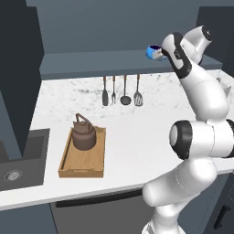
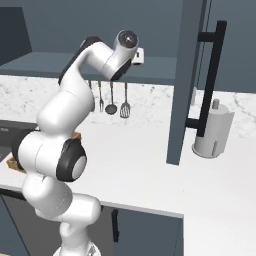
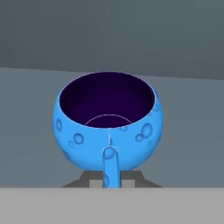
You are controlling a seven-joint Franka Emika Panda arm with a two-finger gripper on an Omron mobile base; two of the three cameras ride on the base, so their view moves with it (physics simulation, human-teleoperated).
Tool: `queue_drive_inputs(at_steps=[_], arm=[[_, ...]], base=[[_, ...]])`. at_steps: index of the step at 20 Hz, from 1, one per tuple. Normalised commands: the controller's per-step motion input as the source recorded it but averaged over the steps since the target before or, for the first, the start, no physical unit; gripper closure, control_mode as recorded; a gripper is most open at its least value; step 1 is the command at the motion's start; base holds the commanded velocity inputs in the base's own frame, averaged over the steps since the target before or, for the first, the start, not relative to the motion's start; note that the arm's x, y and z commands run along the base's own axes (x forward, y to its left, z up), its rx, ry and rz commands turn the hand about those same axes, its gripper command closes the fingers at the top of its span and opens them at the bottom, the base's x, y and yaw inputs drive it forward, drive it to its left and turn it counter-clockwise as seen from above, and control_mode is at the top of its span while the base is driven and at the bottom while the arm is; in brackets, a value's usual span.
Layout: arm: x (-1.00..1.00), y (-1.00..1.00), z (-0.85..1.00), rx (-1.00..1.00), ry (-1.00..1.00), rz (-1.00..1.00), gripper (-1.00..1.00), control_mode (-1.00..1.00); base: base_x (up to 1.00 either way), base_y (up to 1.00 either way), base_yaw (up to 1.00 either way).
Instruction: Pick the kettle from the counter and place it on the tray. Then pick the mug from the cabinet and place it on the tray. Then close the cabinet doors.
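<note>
The bright-blue mug [image 3: 109, 122] stands on the cabinet shelf [image 1: 91, 61], its dark inside showing and its small handle turned toward me. My gripper [image 3: 111, 179] reaches in at shelf height, its fingertips [image 3: 92, 178] pressed against both sides of that handle. From the left base view the mug [image 1: 153, 51] shows just left of my hand [image 1: 165, 51]. The dark-brown kettle [image 1: 83, 135] sits upright at the far end of the wooden tray [image 1: 68, 168] on the white counter [image 1: 137, 137]. Both cabinet doors stand open: the left door [image 1: 18, 68] and the right door [image 2: 187, 75].
Kitchen utensils [image 1: 121, 91] hang on the wall under the shelf. A dark sink [image 1: 18, 160] lies left of the tray. A tall grey cylinder with a knob [image 2: 214, 131] stands on the counter beside the open right door's black bar handle [image 2: 210, 75].
</note>
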Motion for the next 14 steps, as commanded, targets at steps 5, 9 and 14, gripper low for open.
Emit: queue_drive_inputs(at_steps=[5,9,14], arm=[[-0.49,0.0,0.09,0.0,-0.1,0.1,1.0,-1.0],[-0.83,0.03,0.11,0.0,-0.03,0.04,1.0,-1.0],[-0.87,0.26,0.08,0.0,0.0,0.02,1.0,-1.0]], base=[[0.0,0.0,0.0],[0.0,0.0,0.0],[0.0,0.0,0.0]])
